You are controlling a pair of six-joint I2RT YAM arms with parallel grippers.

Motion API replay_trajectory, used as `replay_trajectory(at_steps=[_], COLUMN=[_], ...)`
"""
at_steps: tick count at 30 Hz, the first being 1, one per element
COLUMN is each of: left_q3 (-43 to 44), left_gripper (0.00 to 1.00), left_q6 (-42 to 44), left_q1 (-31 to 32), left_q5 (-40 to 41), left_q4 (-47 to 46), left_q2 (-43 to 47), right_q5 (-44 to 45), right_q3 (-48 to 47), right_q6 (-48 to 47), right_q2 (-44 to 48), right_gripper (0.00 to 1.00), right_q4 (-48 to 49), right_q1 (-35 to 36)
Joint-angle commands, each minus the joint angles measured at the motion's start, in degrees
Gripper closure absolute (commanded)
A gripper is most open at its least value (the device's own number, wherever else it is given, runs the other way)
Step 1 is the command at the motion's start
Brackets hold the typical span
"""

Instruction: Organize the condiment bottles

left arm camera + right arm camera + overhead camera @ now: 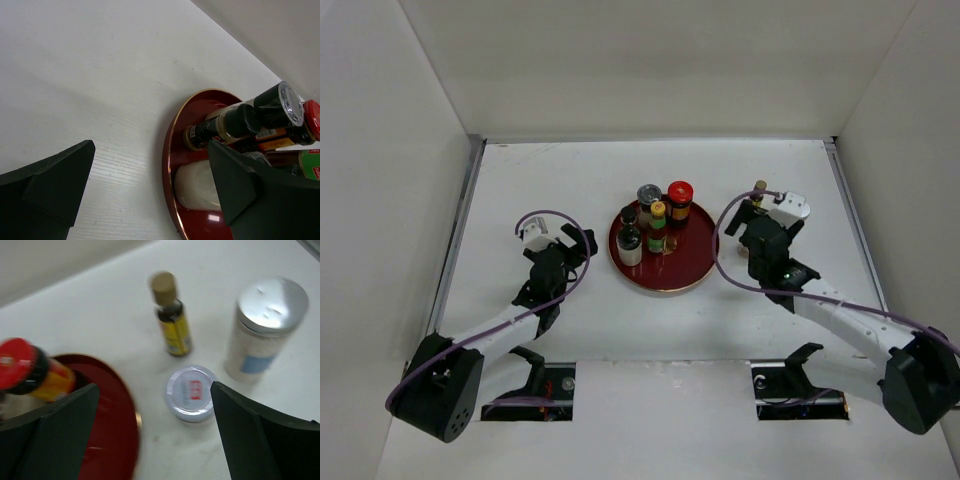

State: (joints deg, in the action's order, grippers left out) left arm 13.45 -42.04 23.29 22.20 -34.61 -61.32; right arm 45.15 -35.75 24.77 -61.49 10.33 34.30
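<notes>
On the round red tray (675,268), mid-table: red-lidded jar (680,200), silver-capped jar (649,196), yellow-capped green bottle (657,228) and white bottle (631,250), clustered upright. Right of the tray, on the table: tan-capped small bottle (172,322), silver-lidded shaker (265,330), white-lidded low jar (192,392). Left gripper (150,172) is near the tray's left rim, spread wide, empty. Right gripper (155,415) is over the loose three, spread wide, empty.

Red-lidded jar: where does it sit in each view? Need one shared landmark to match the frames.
Top external: the red-lidded jar stands at the back right of the cluster on the red tray.
Left wrist: the jar is at the right edge, partly hidden behind other bottles, with its lid showing.
Right wrist: the jar is at the left edge, blurred.
Shared landmark: the red tray's rim, visible in all three views.
</notes>
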Motion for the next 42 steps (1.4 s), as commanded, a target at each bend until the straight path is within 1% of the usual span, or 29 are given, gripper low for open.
replay_trajectory(at_steps=[1, 4, 13, 14, 16, 17, 20, 22, 26, 30, 33, 37, 42], left_q3=[-0.01, -0.01, 0.17, 0.17, 0.08, 0.08, 0.08, 0.0, -0.09, -0.09, -0.09, -0.27, -0.27], left_gripper=[0.01, 0.01, 0.01, 0.01, 0.01, 0.01, 0.01, 0.01, 0.01, 0.01, 0.01, 0.01, 0.01], left_q6=[-0.59, -0.59, -0.67, -0.67, -0.76, -0.76, -0.76, -0.85, -0.85, -0.85, -0.76, -0.76, -0.76], left_q1=[-0.31, 0.22, -0.04, -0.22, -0.22, -0.13, -0.39, -0.4, -0.48, -0.22, -0.66, -0.4, -0.75], left_q5=[-0.57, -0.58, -1.01, -1.19, -1.63, -1.46, -1.54, -1.63, -1.19, -1.19, -1.1, -1.02, -1.54], left_q4=[-3.71, -3.8, -3.97, -3.97, -3.97, -3.97, -3.97, -3.97, -3.97, -3.97, -3.97, -3.97, -3.89], left_q2=[-0.47, -0.2, -1.17, -1.34, -0.91, -0.65, -0.99, -0.82, -0.55, -0.47, -0.82, 0.15, 0.06], right_q5=[-3.2, -7.08, -11.31, -10.87, -9.99, -9.21, -5.61, -3.41, 1.17, 1.0, -1.37, -4.01, -5.24], right_q3=[0.85, 1.03, -2.57, -2.92, -2.75, -2.31, -0.91, -0.29, 0.94, 0.15, -1.6, -4.85, -7.05], right_q6=[8.71, 9.33, 8.8, 8.89, 9.15, 9.15, 8.1, 6.44, 2.48, 0.01, 2.37, 4.75, 5.2], right_q2=[-0.9, -4.85, -18.65, -19.88, -20.95, -20.95, -19.37, -17.18, -9.01, -4.69, -6.35, -12.4, -19.61], right_gripper=[0.0, 0.0, 0.0, 0.05, 0.18, 0.26, 0.42, 0.46, 0.47, 0.47, 0.47, 0.47, 0.47], right_q4=[-9.8, -8.66, -1.8, -1.19, 0.47, 1.79, 4.43, 4.88, 4.53, 4.26, 3.83, 5.13, 10.93], right_q1=[-5.68, -9.38, -12.73, -13.08, -13.69, -13.61, -13.0, -10.89, -4.92, 3.33, 9.66, 16.26, 21.19])
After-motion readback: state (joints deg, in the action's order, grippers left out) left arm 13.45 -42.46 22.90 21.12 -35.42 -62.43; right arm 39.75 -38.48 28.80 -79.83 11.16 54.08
